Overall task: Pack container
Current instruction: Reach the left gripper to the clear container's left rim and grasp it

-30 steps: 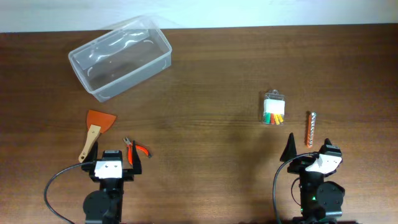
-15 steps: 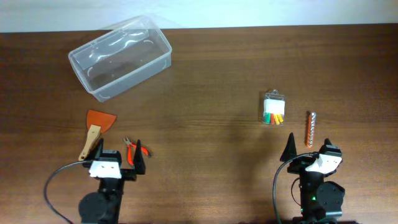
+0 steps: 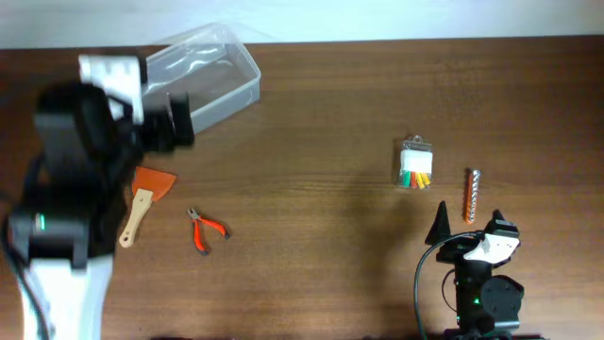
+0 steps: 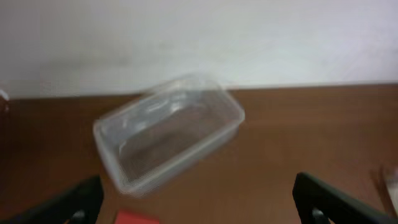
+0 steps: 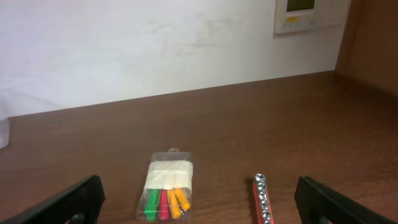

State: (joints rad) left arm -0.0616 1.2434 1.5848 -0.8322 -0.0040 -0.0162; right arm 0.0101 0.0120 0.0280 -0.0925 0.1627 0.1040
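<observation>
Clear container (image 4: 171,134); white label (image 5: 170,170) on packet (image 5: 165,198) unreadable.

The black-and-white left arm (image 3: 71,161) covers the left end of the clear, lidless rectangular plastic container (image 3: 226,71) from above; its right end is uncovered. Right of the container runs bare brown wooden table (image 3: 321,113). Robot-side of it lie an orange wooden-handled scraper (image 3: 154,180) and small orange-handled pliers (image 3: 206,229).
</observation>
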